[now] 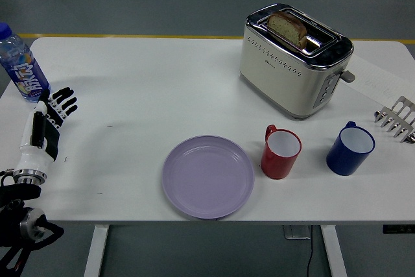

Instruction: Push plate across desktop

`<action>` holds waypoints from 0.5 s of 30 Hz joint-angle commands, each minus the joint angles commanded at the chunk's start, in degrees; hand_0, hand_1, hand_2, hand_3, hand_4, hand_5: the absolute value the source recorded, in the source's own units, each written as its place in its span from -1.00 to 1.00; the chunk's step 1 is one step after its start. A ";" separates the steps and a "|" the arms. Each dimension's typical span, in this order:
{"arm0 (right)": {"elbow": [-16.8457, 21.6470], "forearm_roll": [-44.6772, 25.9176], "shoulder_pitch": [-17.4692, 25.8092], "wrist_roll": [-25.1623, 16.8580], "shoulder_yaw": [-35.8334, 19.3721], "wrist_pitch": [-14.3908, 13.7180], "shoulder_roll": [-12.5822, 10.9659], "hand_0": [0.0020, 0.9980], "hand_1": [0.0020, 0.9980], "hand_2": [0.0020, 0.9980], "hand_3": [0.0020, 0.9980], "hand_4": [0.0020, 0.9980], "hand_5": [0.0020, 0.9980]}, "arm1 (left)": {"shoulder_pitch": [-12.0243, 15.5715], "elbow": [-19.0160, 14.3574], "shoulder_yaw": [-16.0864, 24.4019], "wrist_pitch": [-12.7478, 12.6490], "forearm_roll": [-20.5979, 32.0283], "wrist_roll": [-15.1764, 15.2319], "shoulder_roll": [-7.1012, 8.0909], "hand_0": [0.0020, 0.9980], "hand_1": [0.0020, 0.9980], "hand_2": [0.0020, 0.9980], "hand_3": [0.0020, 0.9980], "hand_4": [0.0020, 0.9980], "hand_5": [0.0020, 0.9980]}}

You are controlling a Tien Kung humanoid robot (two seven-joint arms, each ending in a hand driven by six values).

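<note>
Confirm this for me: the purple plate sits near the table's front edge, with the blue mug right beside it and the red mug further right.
Not quite. The head view shows the red mug right beside the purple plate, and the blue mug further right. The plate does sit near the table's front edge.

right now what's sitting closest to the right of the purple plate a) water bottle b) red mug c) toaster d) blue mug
b: the red mug stands just past the right rim of the purple plate, with the blue mug further right, the toaster behind, and the water bottle far left.
</note>
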State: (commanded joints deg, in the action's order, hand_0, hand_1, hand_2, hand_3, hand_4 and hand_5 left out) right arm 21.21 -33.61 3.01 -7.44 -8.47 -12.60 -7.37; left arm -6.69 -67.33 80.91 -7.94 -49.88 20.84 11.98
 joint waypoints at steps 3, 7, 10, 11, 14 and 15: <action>-0.07 -0.20 0.03 0.07 0.22 0.04 0.10 0.18 0.18 0.47 0.30 -0.11 -0.11 | 0.49 0.65 2.23 -0.15 0.18 0.24 0.61 0.54 0.57 0.59 0.38 0.21 1.00; -0.15 -0.44 -0.02 0.14 0.52 0.06 0.21 0.18 0.18 0.47 0.30 -0.11 -0.11 | 0.95 1.76 4.90 -0.05 0.20 0.48 1.32 0.54 0.57 0.59 0.38 0.21 1.00; -0.19 -0.63 -0.15 0.14 0.74 0.07 0.26 0.18 0.18 0.47 0.30 -0.11 -0.12 | 1.10 2.70 6.61 0.08 0.12 0.73 1.70 0.54 0.57 0.59 0.39 0.21 1.00; -0.20 -0.66 -0.21 0.14 0.76 0.07 0.28 0.18 0.18 0.47 0.30 -0.11 -0.12 | 1.10 3.22 7.19 0.16 0.15 0.94 1.86 0.54 0.57 0.59 0.39 0.21 1.00; -0.20 -0.77 -0.26 0.12 0.84 0.09 0.31 0.18 0.18 0.47 0.30 -0.11 -0.12 | 1.03 4.71 8.18 0.22 0.71 1.83 2.26 0.54 0.57 0.59 0.39 0.21 1.00; -0.22 -0.79 -0.22 0.13 0.90 0.09 0.32 0.18 0.18 0.47 0.30 -0.12 -0.12 | 1.07 5.49 8.77 0.27 0.84 2.20 2.47 0.53 0.56 0.58 0.38 0.19 1.00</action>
State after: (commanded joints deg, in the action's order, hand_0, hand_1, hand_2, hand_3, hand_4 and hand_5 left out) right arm 20.99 -34.39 2.79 -7.31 -7.57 -12.51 -7.05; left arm -5.61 -61.84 89.68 -7.67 -49.05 23.04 14.45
